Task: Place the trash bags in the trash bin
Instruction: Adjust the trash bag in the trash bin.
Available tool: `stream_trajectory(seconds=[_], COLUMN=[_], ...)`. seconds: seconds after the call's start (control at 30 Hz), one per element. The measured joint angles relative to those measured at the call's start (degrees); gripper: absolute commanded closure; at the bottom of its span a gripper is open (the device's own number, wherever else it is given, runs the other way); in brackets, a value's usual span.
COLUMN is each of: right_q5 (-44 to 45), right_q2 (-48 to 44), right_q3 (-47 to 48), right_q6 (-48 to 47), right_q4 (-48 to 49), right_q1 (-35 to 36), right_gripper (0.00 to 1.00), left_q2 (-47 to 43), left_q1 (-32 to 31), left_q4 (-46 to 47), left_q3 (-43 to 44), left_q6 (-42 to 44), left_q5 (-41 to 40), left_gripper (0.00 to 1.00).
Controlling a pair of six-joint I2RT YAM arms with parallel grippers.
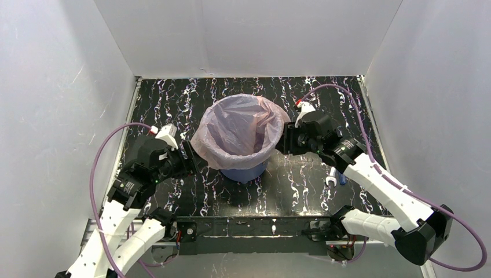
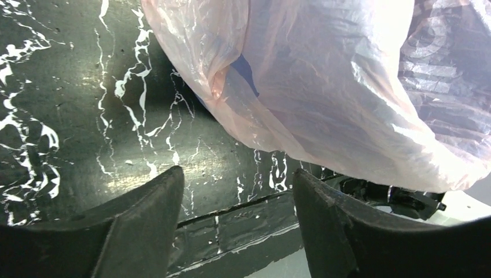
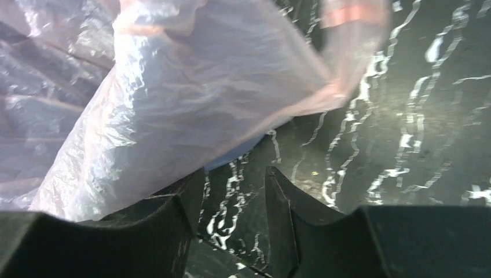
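The blue trash bin (image 1: 244, 172) stands mid-table. The pale-pink trash bag (image 1: 240, 128) lines it, its film folded over the rim and hanging down the outside. My left gripper (image 1: 191, 157) is open and empty beside the bin's left side, just below the draped film (image 2: 324, 98); a bit of blue wall (image 2: 246, 72) shows under it. My right gripper (image 1: 288, 139) is open and empty at the bin's right side. The film (image 3: 191, 98) hangs over its left finger (image 3: 188, 200), and a strip of blue (image 3: 234, 156) shows beneath.
The tabletop (image 1: 301, 179) is black with white veins. White walls close it on three sides. A small white and blue object (image 1: 334, 177) lies on the table under my right forearm. The metal base rail (image 1: 249, 227) runs along the near edge.
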Motion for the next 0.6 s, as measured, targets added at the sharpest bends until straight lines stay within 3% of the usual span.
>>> stream_trajectory(seconds=[0.2,0.6], right_q5=[-7.48,-12.44], right_q2=[1.7,1.62], right_q3=[-1.14,-4.04], right_q6=[2.29,4.35], right_q4=[1.51,3.98], right_q1=[0.02,2.34], right_gripper=[0.48,0.42], left_q2=[3.02,12.83], left_q1=[0.0,0.63], left_q4=[4.39,10.16], left_q3=[-2.43,-2.47], left_q6=[-0.57,2.86], left_q5=[0.7,-5.18], left_gripper=[0.47,0.65])
